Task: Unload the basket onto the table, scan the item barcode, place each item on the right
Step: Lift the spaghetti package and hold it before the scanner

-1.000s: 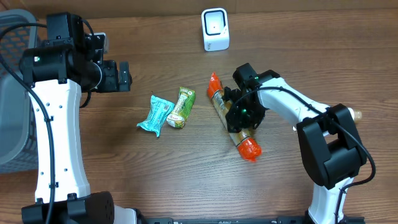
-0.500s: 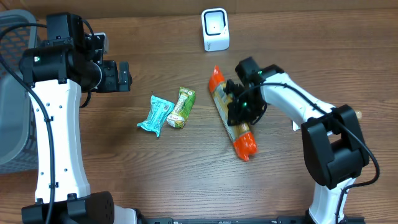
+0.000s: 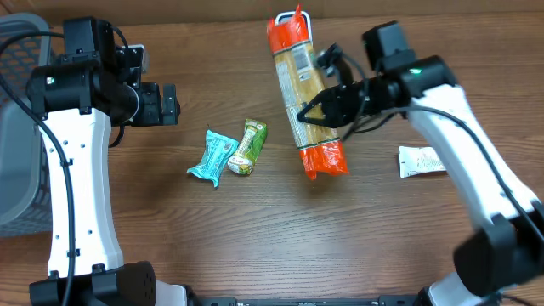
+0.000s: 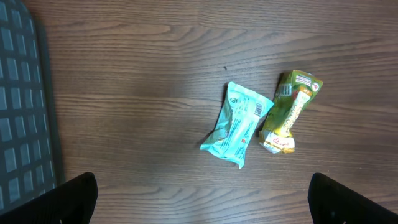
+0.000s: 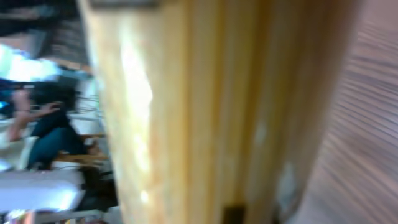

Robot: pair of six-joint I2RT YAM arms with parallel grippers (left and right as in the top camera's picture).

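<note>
A teal packet (image 3: 212,158) and green packet (image 3: 248,146) lie at 9 o'clock; beyond, the right gripper (image 3: 311,113) is clamped on the long orange-ended packet (image 3: 299,85), held aloft toward 12 o'clock; pickup looks done, scanning remains; the left gripper (image 3: 171,104), at 10 o'clock, gapes empty.

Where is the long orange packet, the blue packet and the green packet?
long orange packet (image 3: 299,81), overhead view, on its yellow middle part.
blue packet (image 4: 239,127), left wrist view, on the middle of its wrapper.
green packet (image 4: 287,112), left wrist view, on the middle of its wrapper.
</note>
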